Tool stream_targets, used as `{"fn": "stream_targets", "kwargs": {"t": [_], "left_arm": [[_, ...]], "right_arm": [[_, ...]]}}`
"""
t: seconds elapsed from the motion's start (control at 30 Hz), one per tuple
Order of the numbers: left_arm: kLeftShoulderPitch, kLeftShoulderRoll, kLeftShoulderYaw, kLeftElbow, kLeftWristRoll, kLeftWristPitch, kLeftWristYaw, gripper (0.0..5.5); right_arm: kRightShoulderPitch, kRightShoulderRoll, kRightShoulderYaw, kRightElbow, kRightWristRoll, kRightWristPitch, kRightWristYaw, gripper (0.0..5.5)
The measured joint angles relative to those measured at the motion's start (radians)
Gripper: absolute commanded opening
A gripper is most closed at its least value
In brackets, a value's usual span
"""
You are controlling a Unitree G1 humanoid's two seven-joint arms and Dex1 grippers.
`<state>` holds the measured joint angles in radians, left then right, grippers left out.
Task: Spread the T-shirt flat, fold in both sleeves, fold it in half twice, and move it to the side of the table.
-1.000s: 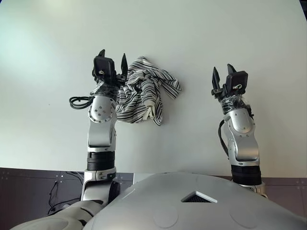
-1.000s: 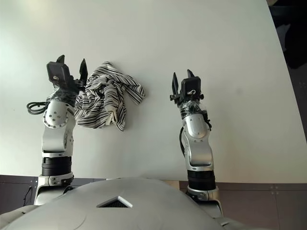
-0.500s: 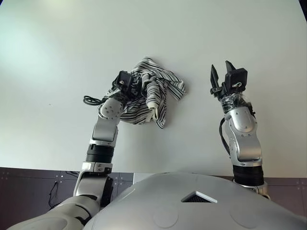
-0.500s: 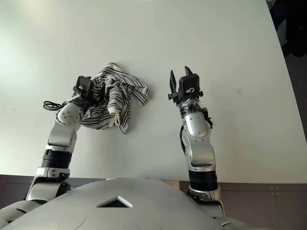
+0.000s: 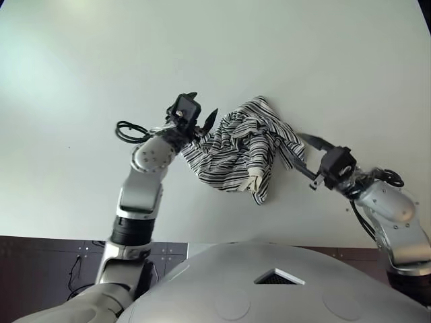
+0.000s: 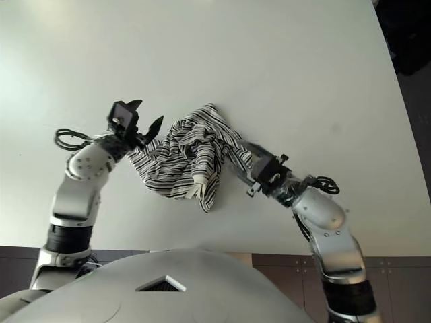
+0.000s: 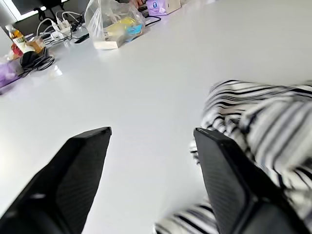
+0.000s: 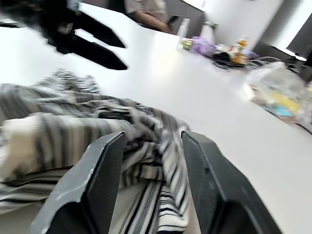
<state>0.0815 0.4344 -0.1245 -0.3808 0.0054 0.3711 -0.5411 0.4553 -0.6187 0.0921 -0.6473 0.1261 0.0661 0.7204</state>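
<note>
Left arm (image 5: 140,185) comes up bent at the elbow, forearm angled inward, and the left gripper (image 5: 203,109) points across toward the right side, both fingers spread wide. Right arm (image 5: 389,207) is folded low, forearm swung in toward the middle; the right gripper (image 5: 301,149) faces the left one, fingers parted, near it but apart.
</note>
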Motion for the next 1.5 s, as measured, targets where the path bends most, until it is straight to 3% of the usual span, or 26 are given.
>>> {"fn": "stream_targets", "kwargs": {"t": [0.17, 0.33, 0.47, 0.6, 0.87, 1.1, 1.3, 1.5], "left_arm": [[0.145, 0.213, 0.0, -0.133, -0.1, -0.115, -0.268, 3.13], [0.179, 0.225, -0.081, -0.024, -0.045, -0.243, -0.287, 3.13], [0.182, 0.234, -0.132, 0.102, 0.036, -0.347, -0.284, 3.13], [0.182, 0.262, -0.137, 0.164, 0.057, -0.461, -0.27, 3.13], [0.181, 0.341, -0.068, 0.221, 0.057, -0.516, -0.258, 3.13], [0.205, 0.399, -0.028, 0.185, 0.035, -0.531, -0.286, 3.13], [0.252, 0.445, 0.019, 0.05, -0.051, -0.597, -0.364, 3.13], [0.283, 0.458, -0.038, 0.155, 0.112, -0.821, -0.355, 3.13]], "right_arm": [[0.049, -0.03, 0.09, -0.043, -0.017, 0.007, 0.039, 2.11], [0.026, 0.027, 0.227, 0.105, -0.148, -0.025, -0.023, 2.11], [0.021, 0.02, 0.262, 0.207, -0.223, -0.073, -0.045, 2.11], [0.015, -0.046, 0.215, 0.231, -0.232, -0.131, -0.032, 2.11], [0.029, -0.219, 0.007, 0.256, -0.202, -0.176, 0.04, 2.11], [0.028, -0.25, -0.109, 0.119, -0.132, -0.226, 0.078, 2.11], [0.175, -0.249, -0.055, 0.006, -0.163, -0.228, 0.108, 2.11], [0.171, -0.174, 0.054, 0.113, -0.294, -0.283, 0.035, 2.11]]}}
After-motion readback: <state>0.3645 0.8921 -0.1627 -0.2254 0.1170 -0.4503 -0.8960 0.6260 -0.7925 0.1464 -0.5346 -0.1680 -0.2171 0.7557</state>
